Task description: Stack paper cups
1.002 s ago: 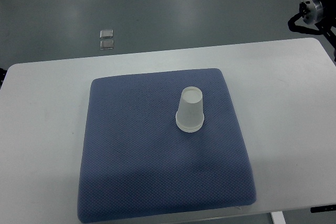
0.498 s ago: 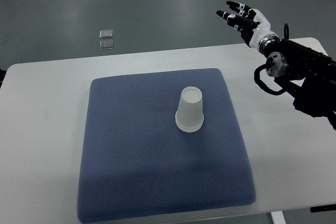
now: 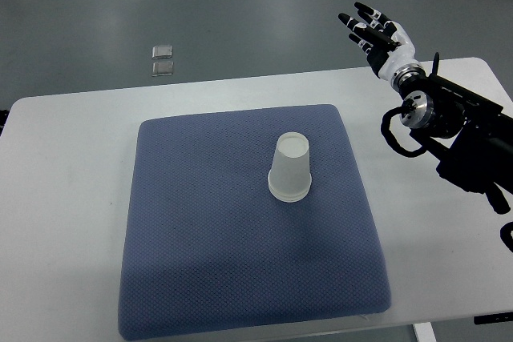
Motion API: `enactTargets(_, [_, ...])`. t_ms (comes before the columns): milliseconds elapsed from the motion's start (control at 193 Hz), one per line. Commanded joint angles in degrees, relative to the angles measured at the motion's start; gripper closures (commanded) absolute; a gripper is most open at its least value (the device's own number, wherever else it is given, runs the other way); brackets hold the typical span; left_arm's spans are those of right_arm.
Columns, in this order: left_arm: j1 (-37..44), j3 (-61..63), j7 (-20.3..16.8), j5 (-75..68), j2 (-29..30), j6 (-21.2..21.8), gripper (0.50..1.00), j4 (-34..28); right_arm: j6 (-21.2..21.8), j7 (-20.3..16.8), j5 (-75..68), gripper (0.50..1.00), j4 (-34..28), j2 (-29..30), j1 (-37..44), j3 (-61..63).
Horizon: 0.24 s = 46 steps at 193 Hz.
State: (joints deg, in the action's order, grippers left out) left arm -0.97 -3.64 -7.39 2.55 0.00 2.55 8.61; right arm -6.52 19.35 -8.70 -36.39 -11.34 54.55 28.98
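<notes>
An upside-down stack of white paper cups (image 3: 290, 169) stands on the blue cushion pad (image 3: 208, 238), a little right of its middle. My right hand (image 3: 373, 30) is held out beyond the table's far edge at the upper right, fingers spread and holding nothing. Its black forearm (image 3: 457, 130) comes in from the right edge over the table. The hand is well away from the cups, up and to the right of them. No left arm shows.
The pad lies on a white table (image 3: 64, 198). Beyond the far edge is grey floor with two small square plates (image 3: 163, 59).
The right arm came into view from the upper right corner and reached left over the table's far right part; since half a second ago it shifted slightly right and turned.
</notes>
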Motion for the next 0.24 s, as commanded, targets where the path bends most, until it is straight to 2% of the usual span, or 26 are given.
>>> enactTargets(0, [0.0,0.0,0.0,0.0,0.0,0.0,0.5,0.0,-0.2,0.3,0.4,0.585,0.1,0.0,-0.1,0.0])
enactTargets(234, [0.0,0.0,0.0,0.0,0.0,0.0,0.5,0.0,-0.4,0.8,0.6,0.583,0.4,1.2,-1.3,0.2])
